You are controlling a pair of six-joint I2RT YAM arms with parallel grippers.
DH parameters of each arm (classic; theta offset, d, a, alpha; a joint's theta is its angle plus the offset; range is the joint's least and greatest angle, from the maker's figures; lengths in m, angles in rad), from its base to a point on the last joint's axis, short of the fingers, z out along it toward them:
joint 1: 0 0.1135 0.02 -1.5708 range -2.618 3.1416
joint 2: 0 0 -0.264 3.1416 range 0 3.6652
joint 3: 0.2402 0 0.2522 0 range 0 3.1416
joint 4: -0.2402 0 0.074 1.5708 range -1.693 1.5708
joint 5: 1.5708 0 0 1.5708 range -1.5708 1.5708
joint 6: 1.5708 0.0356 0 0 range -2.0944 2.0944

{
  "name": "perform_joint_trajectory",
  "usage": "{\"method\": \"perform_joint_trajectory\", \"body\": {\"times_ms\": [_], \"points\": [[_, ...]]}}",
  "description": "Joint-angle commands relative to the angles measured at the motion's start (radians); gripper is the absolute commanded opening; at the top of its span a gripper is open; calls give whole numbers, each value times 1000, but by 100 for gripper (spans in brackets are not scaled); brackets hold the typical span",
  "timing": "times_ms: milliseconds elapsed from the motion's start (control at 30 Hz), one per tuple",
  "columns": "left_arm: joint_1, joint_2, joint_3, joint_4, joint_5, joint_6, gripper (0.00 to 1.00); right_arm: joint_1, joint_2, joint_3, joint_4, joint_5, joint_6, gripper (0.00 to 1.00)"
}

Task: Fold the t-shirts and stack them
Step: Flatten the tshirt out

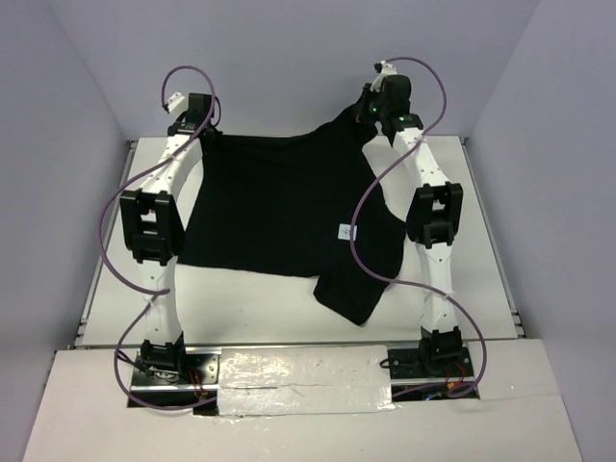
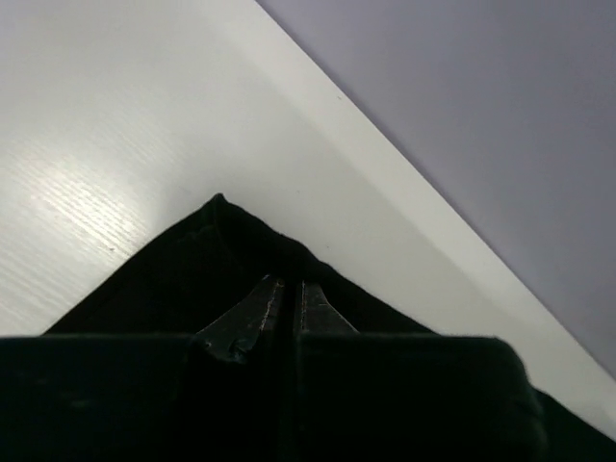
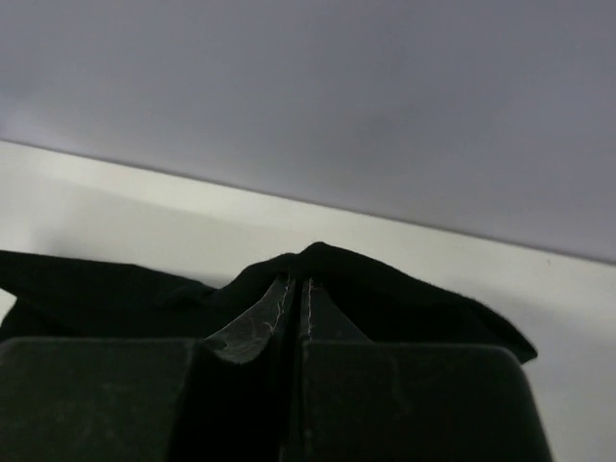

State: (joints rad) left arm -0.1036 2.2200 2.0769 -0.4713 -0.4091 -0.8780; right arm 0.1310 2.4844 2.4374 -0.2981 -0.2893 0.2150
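The black t-shirt [image 1: 279, 207] spreads mid-frame on the surface [image 1: 250, 308]; left jaws pinch its upper-left corner, right jaws its upper-right corner.

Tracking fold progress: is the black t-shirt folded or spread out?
Spread out: the black soft-cloth t-shirt lies broad across the white table, one sleeve sticking out.

Top camera looks down on the whole bench [image 1: 260, 310] from above the near side. Both wrist cameras sit close over the far corners of the shirt [image 1: 279, 207], facing the wall [image 1: 289, 58].
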Motion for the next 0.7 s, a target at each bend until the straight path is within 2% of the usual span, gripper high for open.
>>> {"method": "perform_joint_trajectory", "body": {"times_ms": [0, 67, 167, 233, 267, 400, 567, 667], "points": [[33, -52, 17, -79, -128, -81, 0, 5, -62, -33, 188, -40, 44, 2], [56, -45, -11, -75, -102, -79, 0, 12, -67, -50, 171, -50, 55, 7], [85, -33, -46, -15, -4, -44, 0, 36, -132, -136, 119, -47, 67, 8], [88, -23, -32, -47, -14, -36, 0, 77, -204, -297, 148, -45, 75, 5], [90, -28, -40, -44, -11, -26, 0, 96, -273, -401, 166, -10, 69, 4], [93, -72, -144, -20, 7, -27, 0, 162, -392, -570, 114, 151, 110, 4], [97, -112, -242, 10, 53, -16, 0, 185, -539, -812, 131, 243, 237, 5], [97, -129, -302, 10, 70, -24, 0, 196, -568, -848, 73, 334, 288, 4]]}}
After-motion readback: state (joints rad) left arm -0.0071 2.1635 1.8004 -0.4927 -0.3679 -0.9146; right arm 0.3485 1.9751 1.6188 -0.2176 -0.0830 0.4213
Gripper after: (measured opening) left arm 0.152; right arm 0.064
